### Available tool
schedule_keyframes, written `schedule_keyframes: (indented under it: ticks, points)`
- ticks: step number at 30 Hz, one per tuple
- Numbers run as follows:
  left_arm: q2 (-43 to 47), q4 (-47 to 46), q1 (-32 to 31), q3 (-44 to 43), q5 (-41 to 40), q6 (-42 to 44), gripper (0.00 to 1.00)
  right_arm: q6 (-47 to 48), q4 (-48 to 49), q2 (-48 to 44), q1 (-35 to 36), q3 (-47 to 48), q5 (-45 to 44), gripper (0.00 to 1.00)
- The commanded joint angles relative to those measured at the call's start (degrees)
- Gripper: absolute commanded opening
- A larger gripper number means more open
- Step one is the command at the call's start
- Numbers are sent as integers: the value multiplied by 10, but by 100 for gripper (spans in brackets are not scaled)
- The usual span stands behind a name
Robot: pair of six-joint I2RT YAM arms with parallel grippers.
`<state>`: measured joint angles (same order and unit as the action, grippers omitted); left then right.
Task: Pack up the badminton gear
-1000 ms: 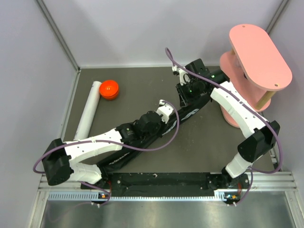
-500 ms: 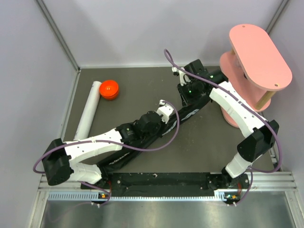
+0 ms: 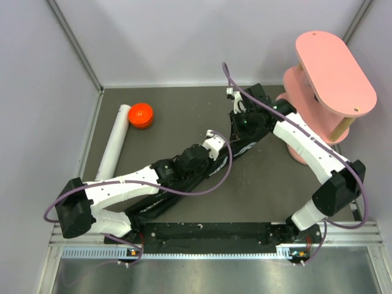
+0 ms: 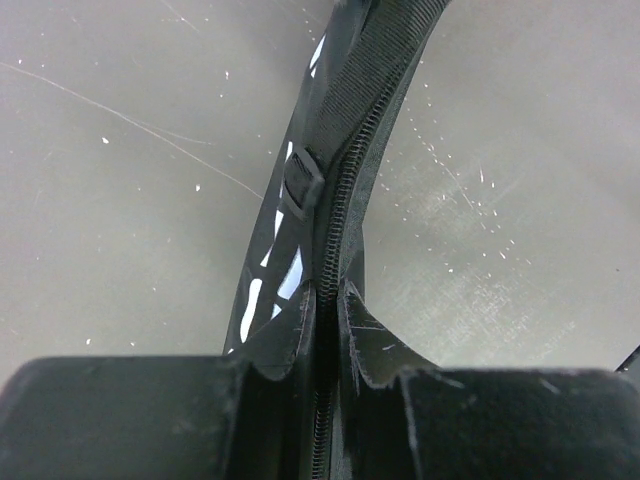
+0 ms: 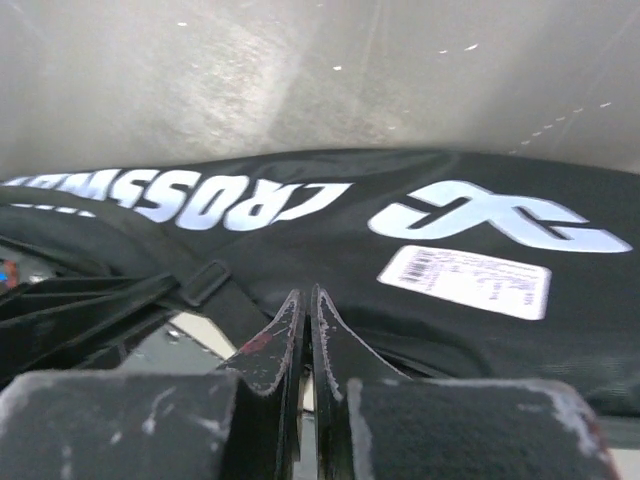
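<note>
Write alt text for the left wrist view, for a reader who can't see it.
The left tool is shut on the zippered edge of a black bag, seen close up. The edge curves away over a scuffed grey table flecked with white specks.

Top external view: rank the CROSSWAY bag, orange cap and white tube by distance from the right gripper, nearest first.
1. CROSSWAY bag, directly under the right gripper.
2. Orange cap, back left.
3. White tube, farther left, beside the cap.
</note>
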<state>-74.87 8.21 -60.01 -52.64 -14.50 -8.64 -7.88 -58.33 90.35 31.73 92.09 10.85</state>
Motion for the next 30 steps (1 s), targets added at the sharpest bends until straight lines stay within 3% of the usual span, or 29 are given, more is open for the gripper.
schedule_keyframes:
  ticks: [1, 5, 8, 14, 15, 17, 18, 21, 26, 30]
  points:
    - [-13, -41, -1, -26, -23, -3, 0, -162, 148, -63, 36, -84, 81, 0]
    - [-17, -58, -1, -30, -19, -9, 0, -293, 302, -98, 96, -165, 2, 0]
    - [-12, -66, 0, -31, -9, -15, 0, -350, 396, -102, 115, -217, 15, 0]
    - [12, -94, -1, 1, -1, -17, 0, -333, 414, -130, 101, -213, 16, 0]
    - [17, -100, -1, 7, 0, -17, 0, -326, 412, -136, 96, -212, 22, 8]
    - [20, -103, -1, 17, -2, -24, 0, -303, 380, -147, 67, -205, 23, 44]
    - [22, -101, -1, 20, -3, -29, 0, -293, 359, -159, 55, -194, 23, 56]
    - [26, -101, 0, 29, -3, -34, 0, -270, 297, -211, 14, -203, -6, 74]
    - [23, -99, 0, 20, 17, -34, 0, -307, 190, -263, -1, -215, -126, 95]
    - [23, -89, 0, 13, 33, -37, 0, -369, 181, -297, -25, -276, -144, 95]
